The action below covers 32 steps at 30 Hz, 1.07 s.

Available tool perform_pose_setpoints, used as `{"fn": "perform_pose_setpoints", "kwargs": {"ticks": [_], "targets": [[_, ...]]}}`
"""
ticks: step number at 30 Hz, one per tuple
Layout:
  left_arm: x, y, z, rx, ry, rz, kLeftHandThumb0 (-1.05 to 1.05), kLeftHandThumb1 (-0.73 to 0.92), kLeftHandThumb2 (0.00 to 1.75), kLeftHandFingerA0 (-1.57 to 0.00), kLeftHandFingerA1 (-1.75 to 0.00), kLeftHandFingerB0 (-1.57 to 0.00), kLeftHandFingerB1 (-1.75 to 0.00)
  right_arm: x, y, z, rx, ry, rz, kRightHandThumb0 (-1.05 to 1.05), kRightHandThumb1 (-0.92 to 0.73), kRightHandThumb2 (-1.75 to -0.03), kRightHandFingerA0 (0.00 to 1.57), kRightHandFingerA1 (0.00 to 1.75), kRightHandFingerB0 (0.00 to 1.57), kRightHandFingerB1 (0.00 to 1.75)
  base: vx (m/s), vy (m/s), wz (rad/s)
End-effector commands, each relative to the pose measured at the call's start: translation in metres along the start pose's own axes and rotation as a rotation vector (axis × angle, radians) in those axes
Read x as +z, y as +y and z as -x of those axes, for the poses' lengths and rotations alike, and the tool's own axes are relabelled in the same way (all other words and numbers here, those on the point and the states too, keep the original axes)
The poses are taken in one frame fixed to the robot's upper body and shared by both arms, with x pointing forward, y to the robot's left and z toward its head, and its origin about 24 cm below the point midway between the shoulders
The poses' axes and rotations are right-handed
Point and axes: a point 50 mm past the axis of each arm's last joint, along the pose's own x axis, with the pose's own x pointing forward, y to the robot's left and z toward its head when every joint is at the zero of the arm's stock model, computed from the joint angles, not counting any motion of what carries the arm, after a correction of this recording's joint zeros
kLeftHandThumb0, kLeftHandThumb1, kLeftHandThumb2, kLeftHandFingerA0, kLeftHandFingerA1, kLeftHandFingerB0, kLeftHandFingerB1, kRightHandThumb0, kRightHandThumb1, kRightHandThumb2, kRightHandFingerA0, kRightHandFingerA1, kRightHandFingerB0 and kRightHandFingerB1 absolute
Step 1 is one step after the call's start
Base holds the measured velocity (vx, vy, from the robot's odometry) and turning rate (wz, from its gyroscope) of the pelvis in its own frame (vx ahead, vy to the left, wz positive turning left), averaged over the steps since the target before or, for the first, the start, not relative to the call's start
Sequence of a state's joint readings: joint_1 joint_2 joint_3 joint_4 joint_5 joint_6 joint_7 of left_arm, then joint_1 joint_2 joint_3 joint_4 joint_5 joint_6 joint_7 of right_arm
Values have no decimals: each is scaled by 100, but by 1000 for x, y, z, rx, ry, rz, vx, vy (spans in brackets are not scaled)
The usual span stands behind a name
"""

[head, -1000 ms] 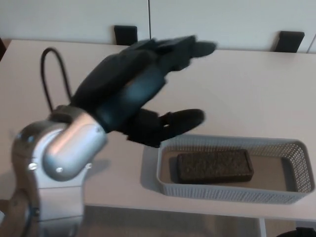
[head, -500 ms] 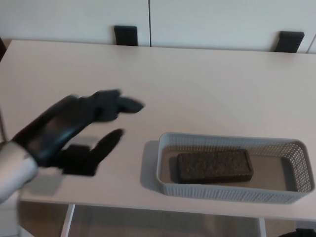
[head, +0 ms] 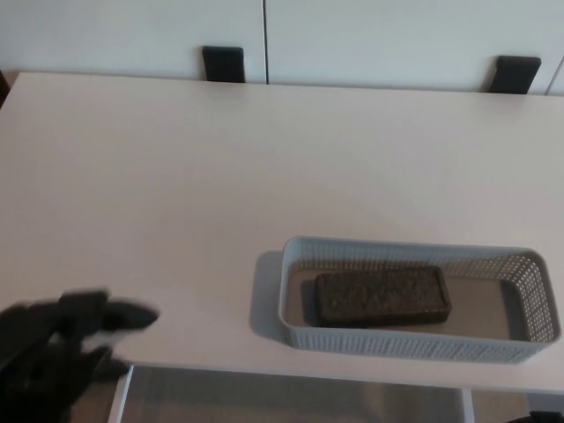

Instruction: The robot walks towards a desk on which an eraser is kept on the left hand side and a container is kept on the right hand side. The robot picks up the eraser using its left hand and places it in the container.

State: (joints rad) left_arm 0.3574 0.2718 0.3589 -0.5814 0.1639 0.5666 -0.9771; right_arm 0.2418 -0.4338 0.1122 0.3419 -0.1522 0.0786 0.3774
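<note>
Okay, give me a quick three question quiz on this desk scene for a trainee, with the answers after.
1. True or false: the eraser lies inside the container.
2. Which robot hand shows in the head view?
A. left
B. right
C. both
3. Fill in: within the container, the eraser lies toward its ____ end, as the robot sees it.

Key:
1. True. It rests flat on the container's floor.
2. A. The left hand shows at the bottom left corner, blurred and holding nothing; the right is out of view.
3. Left. Bare floor shows at the right end.
</note>
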Motion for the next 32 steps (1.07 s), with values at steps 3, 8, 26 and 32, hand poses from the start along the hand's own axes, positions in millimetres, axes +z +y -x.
{"fn": "perform_pose_setpoints", "kwargs": {"ticks": [3,8,26,32], "targets": [[-55,-20,96,-631,-327,289,-91,92,86,-49,-51,-41,-44,-28,2,7,-7,84,-9,-41,-67,-59,50,44,42,38,0,0,0],[-91,-34,68,-720,-113,309,-87,92,87,-48,-47,-42,-43,-31,8,8,3,92,-12,-41,-68,-59,46,42,40,37,0,0,0],[-169,-59,-55,89,292,518,-54,72,62,-16,-38,-14,-28,-39,22,16,30,92,-6,-42,-69,-60,45,42,41,37,0,0,0],[-190,-47,-43,342,401,239,-43,63,59,-18,-38,-12,-26,-37,23,13,29,84,-25,-42,-68,-59,45,42,41,37,0,0,0]]}}
